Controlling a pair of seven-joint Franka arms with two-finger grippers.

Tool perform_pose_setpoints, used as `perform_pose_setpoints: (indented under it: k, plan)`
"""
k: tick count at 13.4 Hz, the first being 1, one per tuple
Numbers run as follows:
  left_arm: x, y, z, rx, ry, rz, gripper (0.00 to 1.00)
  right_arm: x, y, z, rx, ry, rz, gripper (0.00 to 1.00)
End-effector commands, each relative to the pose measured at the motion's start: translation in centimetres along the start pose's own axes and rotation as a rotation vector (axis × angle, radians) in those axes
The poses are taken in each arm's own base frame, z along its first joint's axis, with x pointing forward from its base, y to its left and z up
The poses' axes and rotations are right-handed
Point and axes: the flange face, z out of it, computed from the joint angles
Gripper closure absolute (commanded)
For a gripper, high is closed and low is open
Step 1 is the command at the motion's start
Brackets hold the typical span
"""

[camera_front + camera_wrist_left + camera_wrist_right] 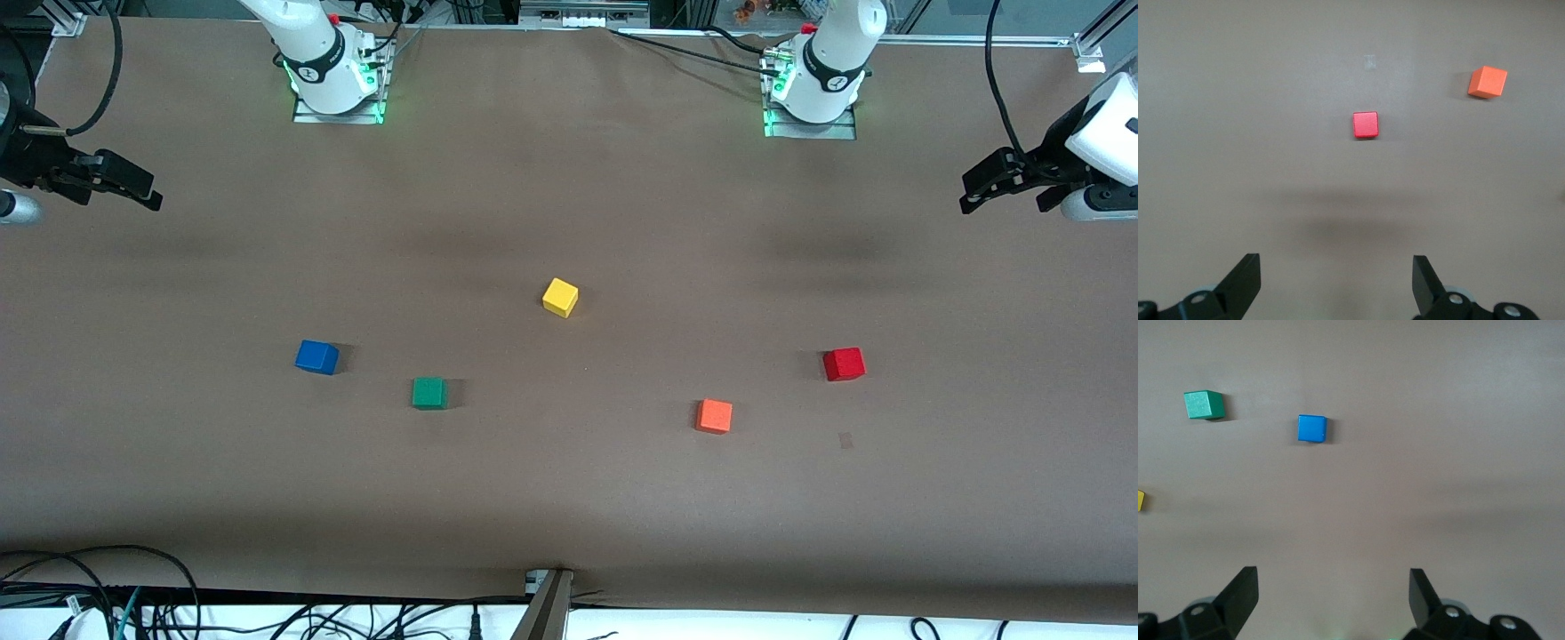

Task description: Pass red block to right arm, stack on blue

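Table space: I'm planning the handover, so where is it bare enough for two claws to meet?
The tabletop is bare between the yellow cube and the bases, and between the green cube and orange cube. No spot is crowded.

Five cubes on the table (569, 498), one of each colour: one red block (844, 364), one blue (316, 356), one green cube (429, 393), one yellow cube (560, 297), one orange cube (715, 416). Two arms, two grippers: one left gripper (978, 191), fingers spread apart, up at about two o'clock from the yellow cube; one right gripper (133, 188), fingers likewise apart, at about ten o'clock. Two arm bases (333, 84), lit green.
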Motion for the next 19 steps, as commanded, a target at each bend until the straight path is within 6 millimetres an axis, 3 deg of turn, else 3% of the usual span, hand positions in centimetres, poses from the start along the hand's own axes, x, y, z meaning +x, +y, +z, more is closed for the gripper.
perform_pose_setpoints:
  k: [1, 2, 19]
  plan:
    - [-0.47, 1.33, -0.19, 0.012, 0.033, 0.055, 0.00, 0.05, -0.10, -0.35, 0.013, -0.007, 0.003, 0.00]
    - [-0.02, 1.03, -0.95, 0.009, 0.044, 0.052, 0.00, 0.05, -0.11, -0.35, 0.013, -0.007, 0.003, 0.00]
    - [0.22, 1.92, -0.75, 0.019, 0.022, 0.064, 0.00, 0.11, -0.38, -0.62, 0.014, -0.002, 0.008, 0.00]
